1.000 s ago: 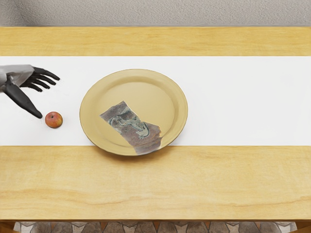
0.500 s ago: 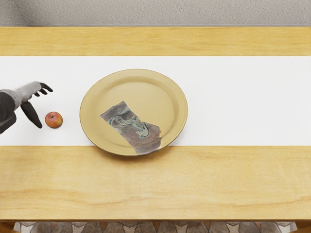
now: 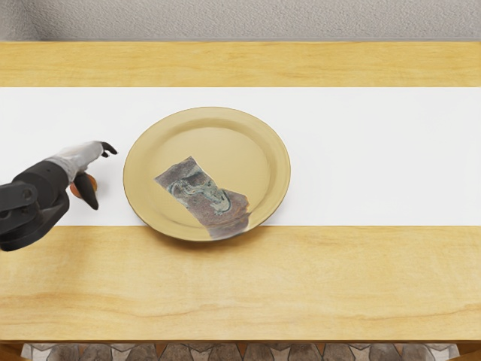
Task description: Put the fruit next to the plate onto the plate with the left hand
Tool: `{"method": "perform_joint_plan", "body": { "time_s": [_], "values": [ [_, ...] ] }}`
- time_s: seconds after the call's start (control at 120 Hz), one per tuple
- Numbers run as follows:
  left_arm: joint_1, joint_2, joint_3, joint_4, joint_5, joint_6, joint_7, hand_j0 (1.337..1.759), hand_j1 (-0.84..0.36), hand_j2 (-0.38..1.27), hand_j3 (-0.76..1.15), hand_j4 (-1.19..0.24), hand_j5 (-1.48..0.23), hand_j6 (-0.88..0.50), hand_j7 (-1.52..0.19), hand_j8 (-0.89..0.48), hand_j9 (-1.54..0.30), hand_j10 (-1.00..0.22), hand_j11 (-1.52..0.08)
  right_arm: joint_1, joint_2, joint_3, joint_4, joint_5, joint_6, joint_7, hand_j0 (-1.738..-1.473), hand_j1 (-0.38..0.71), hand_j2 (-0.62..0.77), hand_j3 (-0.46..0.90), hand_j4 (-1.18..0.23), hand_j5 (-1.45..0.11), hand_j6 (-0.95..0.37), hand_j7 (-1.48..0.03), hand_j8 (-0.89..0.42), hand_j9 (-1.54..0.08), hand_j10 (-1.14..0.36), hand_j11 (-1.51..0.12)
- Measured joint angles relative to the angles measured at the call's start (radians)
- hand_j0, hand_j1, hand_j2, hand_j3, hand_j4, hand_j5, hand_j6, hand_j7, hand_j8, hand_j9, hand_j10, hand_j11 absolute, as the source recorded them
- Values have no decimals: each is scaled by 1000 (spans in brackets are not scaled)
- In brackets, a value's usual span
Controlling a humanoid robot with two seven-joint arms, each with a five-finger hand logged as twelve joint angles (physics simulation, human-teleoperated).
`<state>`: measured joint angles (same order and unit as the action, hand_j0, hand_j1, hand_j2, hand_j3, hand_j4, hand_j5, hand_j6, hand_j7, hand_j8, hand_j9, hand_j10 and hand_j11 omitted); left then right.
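Left hand [image 3: 83, 170] had advanced over the apple [image 3: 91, 181], largely covering it; fingers spread, not gripping; plate [image 3: 255, 135] just beside, on desk [image 3: 240, 286]

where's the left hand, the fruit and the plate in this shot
left hand [image 3: 77, 161], head view: the grey back of the hand.
fruit [image 3: 91, 180], head view: the orange sliver showing from under the left hand.
plate [image 3: 225, 124], head view: bare upper part, just inside the rim.
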<state>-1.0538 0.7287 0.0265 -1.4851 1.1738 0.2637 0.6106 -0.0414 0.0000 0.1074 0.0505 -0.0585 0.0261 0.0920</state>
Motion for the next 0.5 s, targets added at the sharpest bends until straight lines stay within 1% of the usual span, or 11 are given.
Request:
{"method": "perform_joint_plan", "body": {
  "time_s": [0.142, 0.3, 0.333, 0.342, 0.383, 0.433, 0.458, 0.5],
  "values": [
    [4, -2, 16, 43, 0, 14, 0, 1658, 53, 55, 0, -256, -326, -257, -326, -257, -325, -255, -325, 0, 0, 0, 0, 0, 0, 0, -1658, -303, -8, 0, -39, -50, -39, -50, -39, -50, -39, -50],
    [5, -23, 34, 69, -4, 18, 0, 1656, 39, 57, 5, -266, -340, -268, -340, -268, -340, -266, -339, 0, 0, 0, 0, 0, 0, 0, -1658, -303, -8, 0, -39, -50, -39, -50, -39, -50, -39, -50],
    [5, -23, 37, 72, -5, 18, 0, 1646, 26, 9, 134, -277, -351, -278, -351, -278, -351, -276, -351, 0, 0, 0, 0, 0, 0, 0, -1658, -303, -8, 0, -39, -50, -39, -50, -39, -50, -39, -50],
    [5, -23, 38, 73, -6, 18, 0, 1643, 20, -16, 197, -281, -354, -282, -354, -281, -354, -279, -355, 0, 0, 0, 0, 0, 0, 0, -1658, -303, -8, 0, -39, -50, -39, -50, -39, -50, -39, -50],
    [5, -23, 40, 76, -7, 19, 0, 1632, -4, -28, 309, -302, -378, -302, -379, -301, -380, -299, -381, 0, 0, 0, 0, 0, 0, 0, -1658, -303, -8, 0, -39, -50, -39, -50, -39, -50, -39, -50],
    [5, -23, 42, 78, -9, 19, 0, 1624, -36, -10, 402, -332, -417, -332, -418, -331, -419, -328, -421, 0, 0, 0, 0, 0, 0, 0, -1658, -303, -8, 0, -39, -50, -39, -50, -39, -50, -39, -50],
    [5, -25, 42, 79, -10, 19, 0, 1630, -55, 4, 449, -350, -441, -350, -442, -349, -442, -346, -444, 0, 0, 0, 0, 0, 0, 0, -1658, -303, -8, 0, -39, -50, -39, -50, -39, -50, -39, -50],
    [5, -32, 43, 83, -10, 18, 0, 1651, -85, 3, 580, -377, -476, -378, -477, -377, -477, -375, -477, 0, 0, 0, 0, 0, 0, 0, -1658, -303, -8, 0, -39, -50, -39, -50, -39, -50, -39, -50]
  ]
}}
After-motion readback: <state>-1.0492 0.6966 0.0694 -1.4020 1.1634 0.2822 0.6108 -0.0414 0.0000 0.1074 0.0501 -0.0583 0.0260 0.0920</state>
